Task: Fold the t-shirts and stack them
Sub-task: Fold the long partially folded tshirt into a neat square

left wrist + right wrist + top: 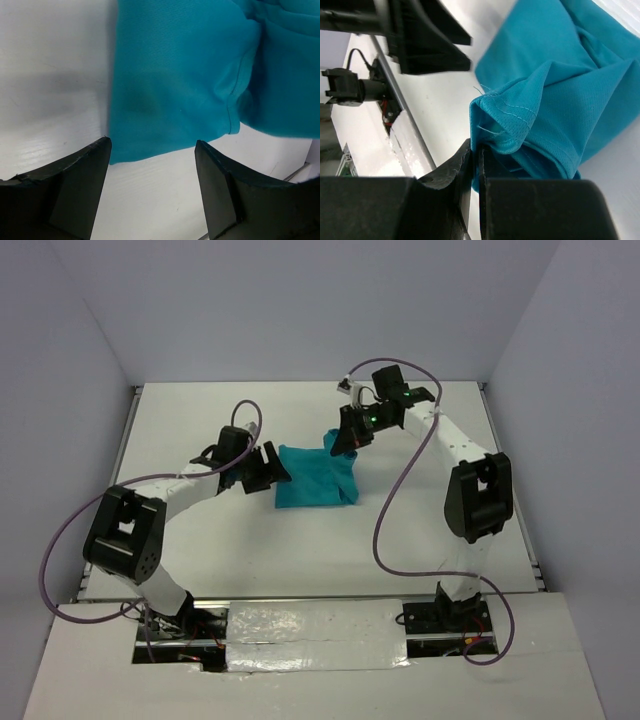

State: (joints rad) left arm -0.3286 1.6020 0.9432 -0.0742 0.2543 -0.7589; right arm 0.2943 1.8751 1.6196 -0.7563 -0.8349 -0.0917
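One shirt (315,478), teal, was recorded part-folded and bunched at mid-table (200,420), between the two grippers. Left gripper (268,468): jaws were spread wide, nothing was gripped, and it was poised just beside the shirt's left edge. Right gripper (348,435): jaws were pinched tight on a stitched hem at the shirt's far right corner. Step judged: a fold being drawn across. The hem would best be carried level and laid flush, with the left edge pinned so that creases are avoided. Containers: none were seen.
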